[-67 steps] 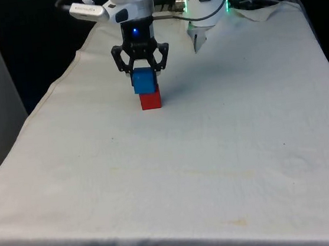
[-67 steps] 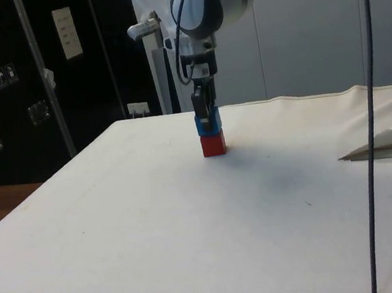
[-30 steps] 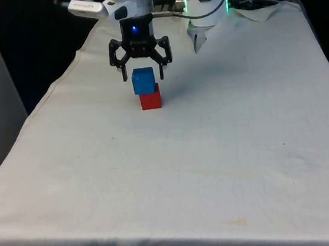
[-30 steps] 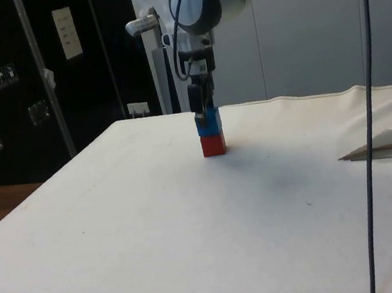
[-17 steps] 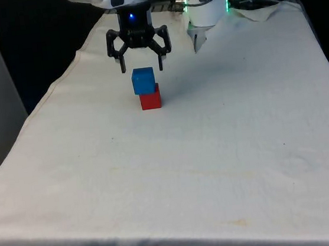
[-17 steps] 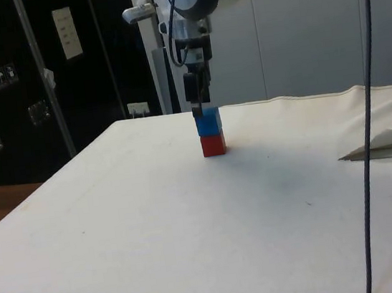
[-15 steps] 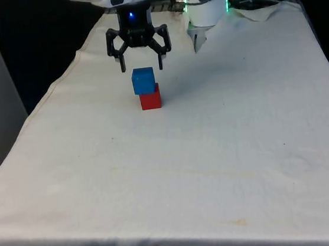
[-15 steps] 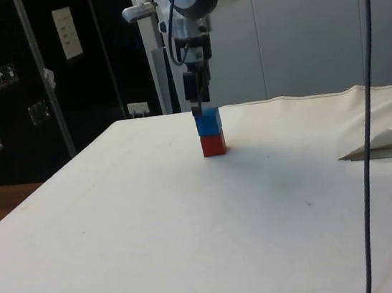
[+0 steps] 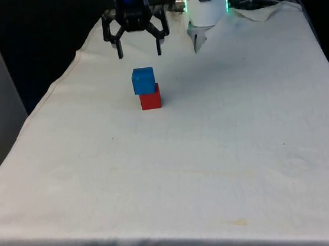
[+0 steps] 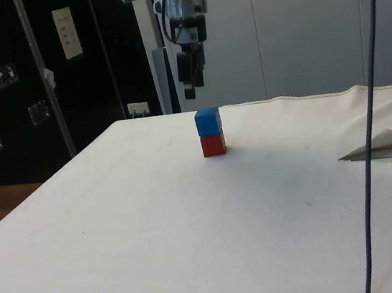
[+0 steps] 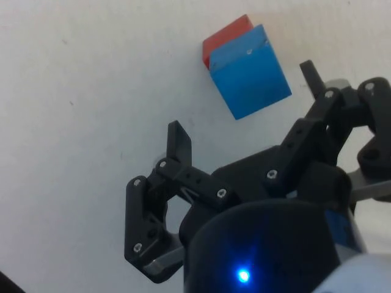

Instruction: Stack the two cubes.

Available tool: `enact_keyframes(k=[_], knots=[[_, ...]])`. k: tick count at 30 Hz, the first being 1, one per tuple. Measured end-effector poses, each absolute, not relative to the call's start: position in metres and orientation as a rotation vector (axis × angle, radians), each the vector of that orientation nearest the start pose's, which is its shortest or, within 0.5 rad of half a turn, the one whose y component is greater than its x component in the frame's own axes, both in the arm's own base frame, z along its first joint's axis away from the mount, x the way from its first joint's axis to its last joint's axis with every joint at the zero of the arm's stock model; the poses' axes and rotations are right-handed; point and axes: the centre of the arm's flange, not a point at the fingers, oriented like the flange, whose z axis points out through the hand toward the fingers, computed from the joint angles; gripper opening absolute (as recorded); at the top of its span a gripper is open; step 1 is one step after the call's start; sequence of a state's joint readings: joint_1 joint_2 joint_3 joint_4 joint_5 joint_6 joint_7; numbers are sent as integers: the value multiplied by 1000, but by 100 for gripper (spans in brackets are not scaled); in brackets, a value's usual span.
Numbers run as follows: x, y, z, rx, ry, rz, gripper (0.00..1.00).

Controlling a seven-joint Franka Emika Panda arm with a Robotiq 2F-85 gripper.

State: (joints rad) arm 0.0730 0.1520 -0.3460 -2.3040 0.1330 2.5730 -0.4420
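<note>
Rising since the earlier frames, the gripper point(image 9: 139, 53) is now hanging clear above the stack, near the top centre-left of the front view, where a second ago it was flanking the blue cube point(image 9: 143, 81). Its jaws are standing spread apart and are holding nothing. The blue cube is resting on the red cube point(image 9: 150, 99), shifted slightly toward the front view's left so their edges are not lining up. Both are sitting on the table point(image 9: 227, 151), in the upper left-centre of the front view. In the side view the gripper point(image 10: 191, 83) is hovering apart from the blue cube point(image 10: 207, 122).
</note>
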Motion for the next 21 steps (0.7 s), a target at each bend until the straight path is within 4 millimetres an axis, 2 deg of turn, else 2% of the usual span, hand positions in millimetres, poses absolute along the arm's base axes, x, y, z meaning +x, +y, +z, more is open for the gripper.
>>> enact_keyframes(k=[21], knots=[[523, -136, 341, -3156, -139, -222, 100]])
